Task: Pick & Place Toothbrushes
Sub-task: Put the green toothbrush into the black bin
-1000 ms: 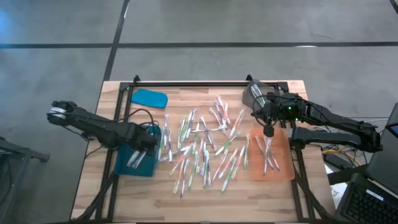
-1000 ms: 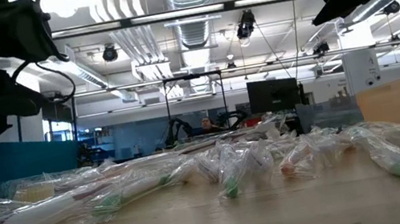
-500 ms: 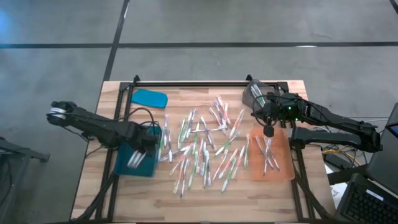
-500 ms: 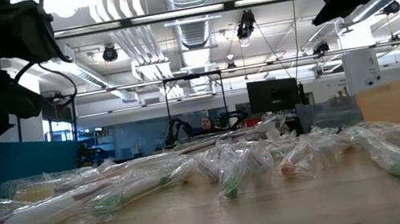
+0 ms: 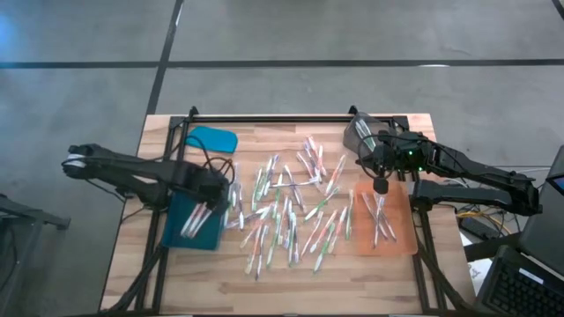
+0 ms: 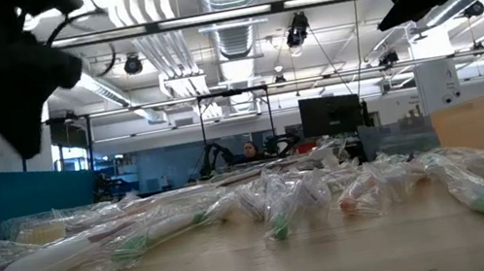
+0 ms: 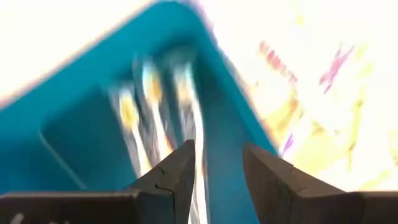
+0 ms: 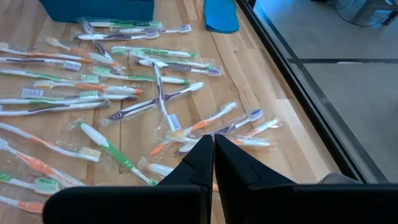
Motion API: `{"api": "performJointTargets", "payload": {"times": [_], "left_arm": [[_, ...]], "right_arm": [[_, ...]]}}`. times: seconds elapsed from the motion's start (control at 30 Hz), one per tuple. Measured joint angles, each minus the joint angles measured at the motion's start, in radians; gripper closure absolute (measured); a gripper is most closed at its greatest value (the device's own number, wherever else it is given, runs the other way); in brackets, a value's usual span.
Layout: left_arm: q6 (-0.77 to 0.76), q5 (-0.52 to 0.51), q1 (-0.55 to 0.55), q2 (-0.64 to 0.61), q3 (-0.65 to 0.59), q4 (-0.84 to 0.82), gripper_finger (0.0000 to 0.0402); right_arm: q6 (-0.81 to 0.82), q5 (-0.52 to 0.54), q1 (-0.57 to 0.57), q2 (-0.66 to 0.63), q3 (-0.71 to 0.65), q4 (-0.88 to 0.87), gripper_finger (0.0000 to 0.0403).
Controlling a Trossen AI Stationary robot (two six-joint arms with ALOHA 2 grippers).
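Observation:
Several wrapped toothbrushes [image 5: 291,207] lie loose on the middle of the wooden table, also in the right wrist view [image 8: 93,93] and the low view [image 6: 264,206]. A few toothbrushes [image 5: 192,224] lie in the teal tray [image 5: 179,233] at the left. My left gripper [image 5: 214,192] hangs over that tray's right part, pointing down. It is open [image 7: 217,149] with nothing between its fingers, above the tray's toothbrushes [image 7: 155,118]. My right gripper [image 5: 381,186] stays shut [image 8: 213,138] beyond the far edge of the orange tray [image 5: 402,239], which holds several toothbrushes [image 5: 379,220].
A blue lid [image 5: 211,139] lies at the far left of the table and a clear container [image 5: 359,132] stands at the far right. A black frame [image 5: 273,117] runs along the far edge. The near strip of the table [image 5: 282,286] is bare wood.
My left gripper has risen from low over the teal tray and shifted a little toward the table's far right; most of this came in the last half second. The toothbrushes in the tray lie as before.

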Motion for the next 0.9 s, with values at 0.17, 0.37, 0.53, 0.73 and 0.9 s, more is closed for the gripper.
{"api": "performJointTargets", "payload": {"times": [0.17, 0.37, 0.53, 0.73, 0.9], "left_arm": [[0.177, -0.12, 0.028, 0.0, 0.083, 0.087, 0.0266], [0.432, -0.138, 0.111, 0.0, 0.15, 0.267, 0.027], [0.586, -0.127, 0.212, 0.0, 0.154, 0.407, 0.0277], [0.673, -0.084, 0.333, 0.019, 0.154, 0.427, 0.0285], [0.734, -0.082, 0.378, 0.067, 0.154, 0.45, 0.0287]], "right_arm": [[0.0, 0.0, 0.0, 0.0, 0.0, 0.0, 0.0394], [0.0, 0.0, 0.0, 0.0, 0.0, 0.0, 0.0394], [0.0, 0.0, 0.0, 0.0, 0.0, 0.0, 0.0394], [-0.105, 0.001, 0.0, 0.0, 0.0, 0.001, 0.0394], [-0.196, 0.0, 0.0, 0.0, 0.0, 0.002, 0.0394]]}}
